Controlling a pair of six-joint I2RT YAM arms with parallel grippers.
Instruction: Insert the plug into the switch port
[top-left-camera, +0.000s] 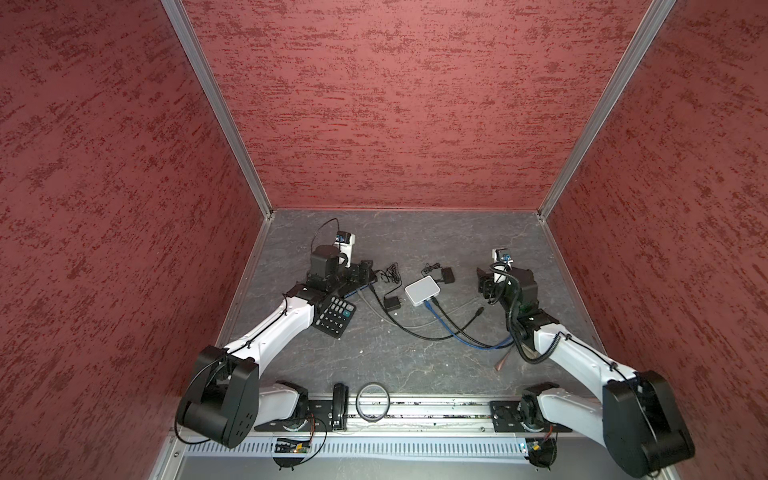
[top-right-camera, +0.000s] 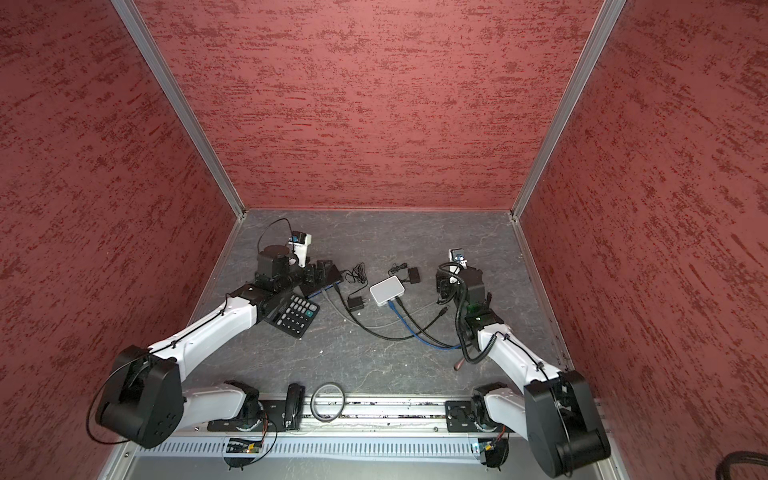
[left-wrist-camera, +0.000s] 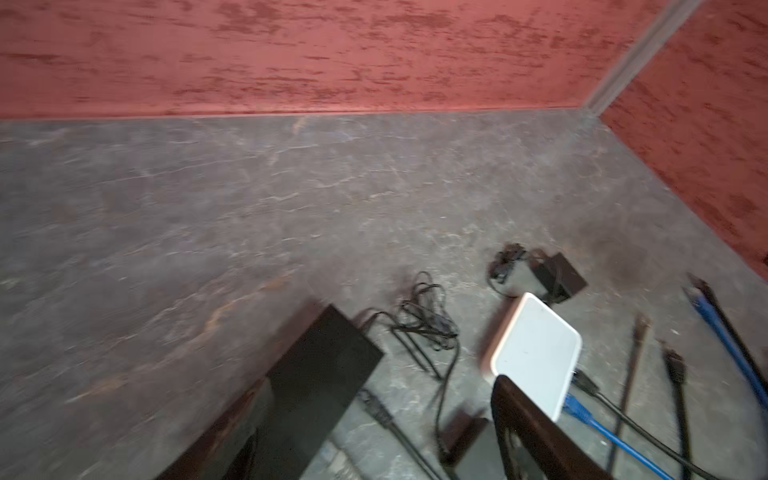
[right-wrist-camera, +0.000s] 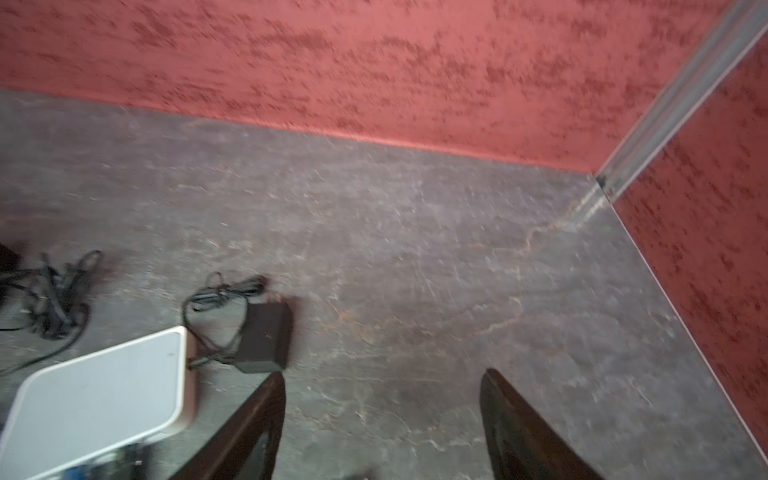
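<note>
Progress is either almost complete or not begun, depending on which connector is meant. On the white switch (top-left-camera: 422, 291), a blue plug (left-wrist-camera: 575, 409) and a black plug (left-wrist-camera: 586, 384) beside it both sit in ports on the side facing the arms. They seem fully home, though the wrist view is smeared and I cannot confirm that either has latched. A loose plug (top-left-camera: 481, 310) on a black lead lies on the table (top-left-camera: 374, 357), near the switch but apart from it, on the right arm's side. If that is the one wanted, pick-up, alignment and insertion are all left to do.

Right gripper (right-wrist-camera: 384, 376) stands partly open over bare table beside the switch, with nothing between its fingers. Left gripper (top-left-camera: 368, 272) is spread wide, well above a flat black box (left-wrist-camera: 324, 374) that has its own blue and grey leads. It has hold of nothing that I can see.

The white switch is a small, flat, rounded square lying level at the middle of the table, between the two grippers. A black power adapter (right-wrist-camera: 264, 336) lies just behind it. The blue plug is a short moulded end, and its cable curves off toward the right arm
</note>
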